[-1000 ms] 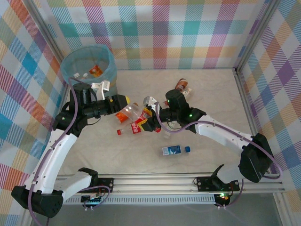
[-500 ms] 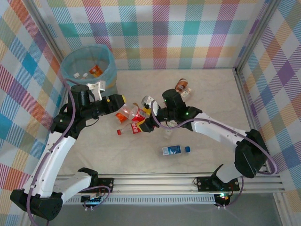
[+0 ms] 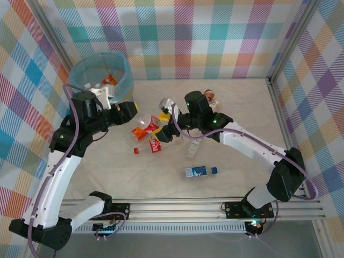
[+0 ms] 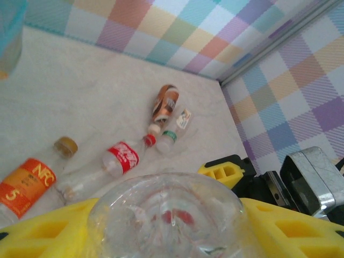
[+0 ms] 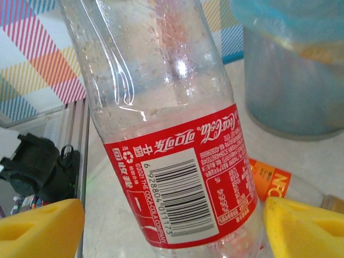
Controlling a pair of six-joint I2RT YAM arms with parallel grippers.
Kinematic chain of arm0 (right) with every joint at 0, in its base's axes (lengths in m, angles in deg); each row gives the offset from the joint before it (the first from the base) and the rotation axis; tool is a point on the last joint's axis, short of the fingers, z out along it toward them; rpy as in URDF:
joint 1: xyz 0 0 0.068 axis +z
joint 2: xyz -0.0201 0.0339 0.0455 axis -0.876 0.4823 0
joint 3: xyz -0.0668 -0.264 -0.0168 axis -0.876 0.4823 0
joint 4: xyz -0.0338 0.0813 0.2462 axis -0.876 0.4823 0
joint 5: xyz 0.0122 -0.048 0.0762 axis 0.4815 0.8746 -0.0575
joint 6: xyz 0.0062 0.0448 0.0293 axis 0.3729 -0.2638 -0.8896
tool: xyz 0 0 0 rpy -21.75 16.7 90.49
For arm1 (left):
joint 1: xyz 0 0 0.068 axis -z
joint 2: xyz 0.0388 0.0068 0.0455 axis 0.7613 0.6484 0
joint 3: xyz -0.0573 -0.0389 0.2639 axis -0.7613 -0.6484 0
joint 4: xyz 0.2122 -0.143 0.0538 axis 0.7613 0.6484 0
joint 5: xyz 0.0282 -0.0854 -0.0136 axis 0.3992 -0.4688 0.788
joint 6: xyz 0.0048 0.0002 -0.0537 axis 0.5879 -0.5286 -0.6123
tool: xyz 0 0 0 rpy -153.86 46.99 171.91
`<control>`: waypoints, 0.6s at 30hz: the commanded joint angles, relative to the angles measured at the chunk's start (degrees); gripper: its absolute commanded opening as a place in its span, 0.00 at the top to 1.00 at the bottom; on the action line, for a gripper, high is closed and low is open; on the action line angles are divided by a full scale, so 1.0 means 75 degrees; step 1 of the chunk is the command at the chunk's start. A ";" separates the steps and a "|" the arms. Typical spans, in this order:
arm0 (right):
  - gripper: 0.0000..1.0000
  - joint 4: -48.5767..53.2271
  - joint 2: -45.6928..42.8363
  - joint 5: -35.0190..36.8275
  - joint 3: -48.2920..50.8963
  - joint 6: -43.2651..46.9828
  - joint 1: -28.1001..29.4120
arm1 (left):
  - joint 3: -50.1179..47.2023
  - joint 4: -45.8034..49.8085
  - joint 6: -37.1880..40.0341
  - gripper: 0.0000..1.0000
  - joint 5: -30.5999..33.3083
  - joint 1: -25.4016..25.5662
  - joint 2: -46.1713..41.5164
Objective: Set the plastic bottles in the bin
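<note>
Top external: left gripper (image 3: pixel 134 114) clamped on the base of a clear red-labelled bottle (image 3: pixel 148 125), held tilted just right of the bin (image 3: pixel 123 80), outside its rim. Right gripper (image 3: pixel 164 126) spread wide, fingers (image 5: pixel 43 226) standing clear on either side of that bottle. Blue-capped bottle (image 3: pixel 199 171) lying farthest from the bin. Orange-labelled bottle (image 3: pixel 109 80) inside the bin.

Red-label bottle (image 5: pixel 177 177) is running off the top and bottom edges in the right wrist view; its base is blurring in the left wrist view. Bin (image 5: pixel 290 80) is being cropped at the right edge.
</note>
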 commanded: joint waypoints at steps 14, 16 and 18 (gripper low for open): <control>0.07 0.0385 0.2009 0.1091 -0.4362 -0.0880 -0.0027 | 0.4741 0.0645 0.1871 0.98 0.2579 -0.0260 0.2184; 0.07 0.0421 0.2399 0.1210 -0.4914 -0.1094 -0.0030 | 0.5229 0.0658 0.2020 0.98 0.2918 -0.0342 0.2451; 0.06 0.0512 0.2794 0.1260 -0.5495 -0.1323 -0.0026 | 0.5564 0.0603 0.2139 0.98 0.3265 -0.0453 0.2652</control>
